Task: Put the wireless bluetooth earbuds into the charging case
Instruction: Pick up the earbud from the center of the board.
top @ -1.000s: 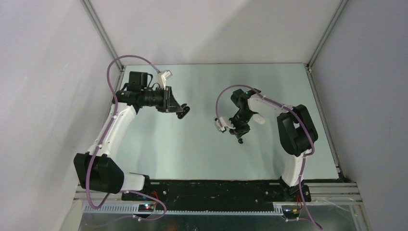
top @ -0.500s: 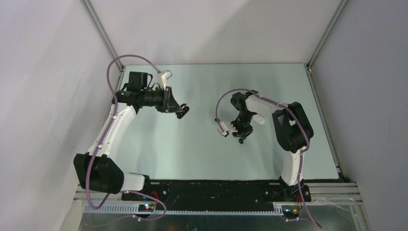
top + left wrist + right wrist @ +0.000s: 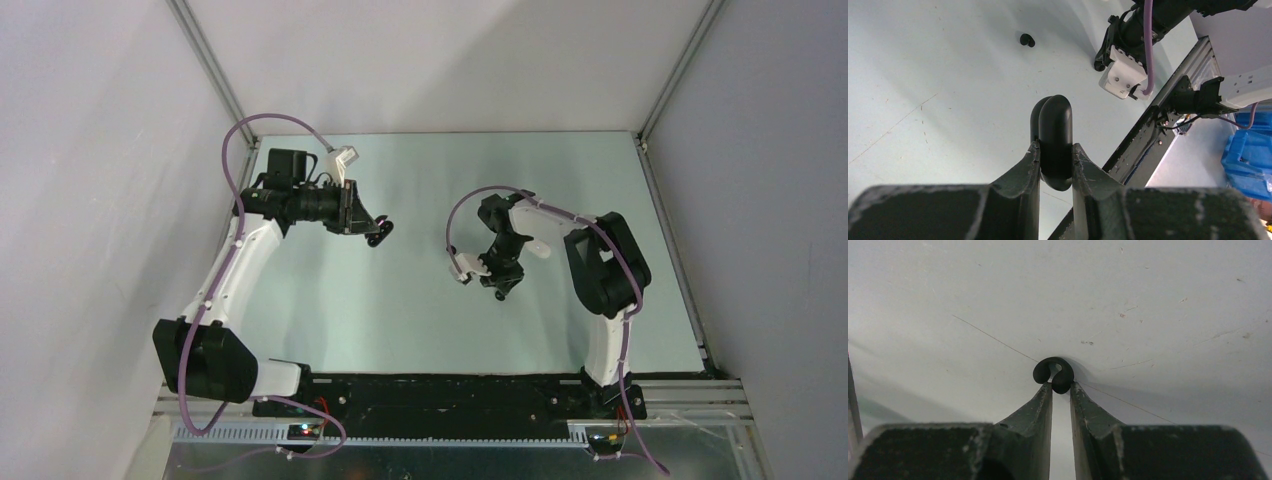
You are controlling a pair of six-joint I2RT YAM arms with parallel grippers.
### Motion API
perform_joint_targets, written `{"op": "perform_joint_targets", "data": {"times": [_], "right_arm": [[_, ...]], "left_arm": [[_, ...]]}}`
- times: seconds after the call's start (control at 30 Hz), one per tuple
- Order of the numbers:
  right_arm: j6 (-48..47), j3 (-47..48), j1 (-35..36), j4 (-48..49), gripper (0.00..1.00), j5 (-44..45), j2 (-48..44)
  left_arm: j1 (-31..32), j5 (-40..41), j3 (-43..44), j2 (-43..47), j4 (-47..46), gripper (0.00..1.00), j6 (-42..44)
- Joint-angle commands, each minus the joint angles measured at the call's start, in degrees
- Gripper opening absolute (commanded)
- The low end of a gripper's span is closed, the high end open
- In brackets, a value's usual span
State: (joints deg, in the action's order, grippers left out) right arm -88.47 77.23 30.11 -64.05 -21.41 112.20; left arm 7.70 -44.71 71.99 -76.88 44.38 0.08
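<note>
Since a second ago our right arm has tucked its elbow inward and its wrist has edged slightly nearer its base; our left arm has not shifted. Our right gripper (image 3: 1061, 386) has its jaws narrowed onto a tiny black C-shaped earbud (image 3: 1063, 381). Both tips touch the bud's lower end as it lies on the pale matte table (image 3: 400, 320). Our left gripper (image 3: 1055, 152) is clamped on a smooth black oval plastic charging case (image 3: 1054, 125), held on edge between the fingers above the table. A second tiny black earbud (image 3: 1026, 40) lies on the table, well apart from both grippers.
</note>
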Motion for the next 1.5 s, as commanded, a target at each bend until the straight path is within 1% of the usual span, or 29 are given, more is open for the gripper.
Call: {"op": "perform_joint_targets", "data": {"times": [0.0, 0.13, 0.2, 0.27, 0.3, 0.33, 0.37, 0.4, 0.43, 0.47, 0.5, 0.53, 0.57, 0.6, 0.67, 0.73, 0.8, 0.9, 0.93, 1.0, 1.07, 1.13, 1.17, 1.2, 1.23, 1.27, 1.3, 1.37, 1.47], "right_arm": [[3.24, -1.06, 0.96, -0.28, 0.2, -3.5, -0.05], [7.77, -1.1, -0.07, 1.12, 0.17, -4.66, -0.7], [12.71, -1.38, -2.36, 3.13, 0.16, -6.42, -2.48], [23.3, -2.26, -5.19, 6.02, 0.15, -9.5, -4.74], [26.83, -3.29, -6.27, 7.17, 0.15, -11.57, -5.65], [34.67, -4.1, -8.28, 10.55, 0.14, -12.17, -7.91], [38.19, -6.32, -9.31, 12.16, 0.14, -13.22, -9.13], [46.55, -7.72, -11.02, 15.46, 0.14, -13.53, -12.01], [48.79, -10.81, -11.78, 17.12, 0.14, -13.49, -13.5], [53.94, -12.38, -12.85, 20.59, 0.13, -13.23, -16.82], [56.83, -16.0, -13.08, 22.77, 0.12, -11.18, -18.46], [62.56, -17.83, -13.46, 26.73, 0.12, -10.09, -21.86], [64.79, -21.2, -13.61, 28.25, 0.12, -9.27, -23.35], [69.23, -22.5, -13.46, 30.87, 0.12, -8.48, -25.59], [75.27, -25.81, -13.33, 33.68, 0.12, -5.72, -26.73], [78.49, -27.0, -13.17, 34.42, 0.12, -5.84, -25.66], [79.47, -27.12, -13.14, 34.98, 0.13, -6.21, -25.23], [77.04, -25.9, -13.88, 33.63, 0.14, -7.42, -26.43], [76.12, -24.98, -14.17, 33.02, 0.14, -9.29, -26.65], [72.03, -24.03, -14.79, 31.23, 0.17, -12.05, -27.92], [64.42, -24.04, -14.27, 29.41, 0.17, -14.22, -30.79], [52.75, -26.56, -12.8, 28.15, 0.18, -16.2, -35.64], [42.45, -28.25, -11.72, 27.87, 0.2, -16.73, -40.11], [37.51, -32.2, -11.25, 28.03, 0.21, -17.04, -42.36], [28.44, -34.24, -10.47, 28.66, 0.25, -16.89, -46.51], [24.26, -37.77, -10.14, 28.82, 0.26, -16.22, -48.16], [16.56, -39.22, -9.56, 28.72, 0.28, -15.78, -50.51], [8.24, -42.05, -9.06, 27.67, 0.29, -14.56, -51.43], [1.3, -43.0, -8.68, 25.87, 0.28, -13.28, -49.04]], "left_arm": [[-0.32, -0.58, 0.44, 1.14, 0.05, 0.0, 1.35], [-0.26, -0.57, 0.43, 1.24, 0.01, 0.0, 1.33], [-0.31, -0.61, 0.36, 1.4, 0.02, 0.0, 1.25], [-0.29, -0.58, 0.24, 1.57, 0.08, 0.0, 1.18], [-0.3, -0.61, 0.26, 1.58, 0.04, 0.0, 1.12], [-0.32, -0.64, 0.21, 1.62, 0.04, 0.0, 1.08], [-0.32, -0.64, 0.14, 1.6, 0.02, 0.0, 1.12], [-0.32, -0.71, 0.11, 1.53, 0.03, 0.0, 1.08], [-0.32, -0.68, 0.09, 1.38, 0.06, 0.0, 1.07], [-0.28, -0.76, 0.13, 1.25, 0.04, 0.0, 1.0], [-0.3, -0.83, 0.23, 1.0, 0.02, 0.0, 0.98], [-0.27, -0.87, 0.29, 0.84, 0.07, 0.0, 0.94], [-0.3, -0.89, 0.66, 0.43, 0.08, 0.0, 0.87], [-0.32, -0.99, 0.81, 0.25, 0.05, 0.0, 0.71], [-0.29, -1.18, 1.46, -0.27, 0.05, 0.0, 0.45], [-0.26, -1.29, 1.9, -0.75, 0.03, 0.0, 0.3], [-0.27, -1.21, 2.1, -0.56, 0.07, 0.0, 0.28], [-0.32, -0.98, 1.92, -0.13, 0.09, 0.0, 0.27], [-0.28, -0.94, 1.73, -0.03, 0.09, 0.0, 0.23], [-0.32, -0.89, 1.53, 0.06, 0.05, 0.0, 0.23], [-0.27, -0.72, 1.5, 0.12, 0.01, 0.0, 0.27], [-0.31, -0.56, 1.49, 0.16, 0.08, 0.0, 0.42], [-0.32, -0.51, 1.49, 0.16, 0.11, 0.0, 0.44], [-0.32, -0.53, 1.49, 0.09, 0.06, 0.0, 0.45], [-0.3, -0.55, 1.45, 0.08, 0.02, 0.0, 0.45], [-0.27, -0.6, 1.37, -0.04, 0.05, 0.0, 0.49], [-0.31, -0.62, 1.3, -0.12, 0.06, 0.0, 0.48], [-0.27, -0.68, 1.27, -0.38, 0.02, 0.0, 0.49], [-0.32, -0.5, 1.51, -0.7, 0.08, 0.0, 0.6]]}}
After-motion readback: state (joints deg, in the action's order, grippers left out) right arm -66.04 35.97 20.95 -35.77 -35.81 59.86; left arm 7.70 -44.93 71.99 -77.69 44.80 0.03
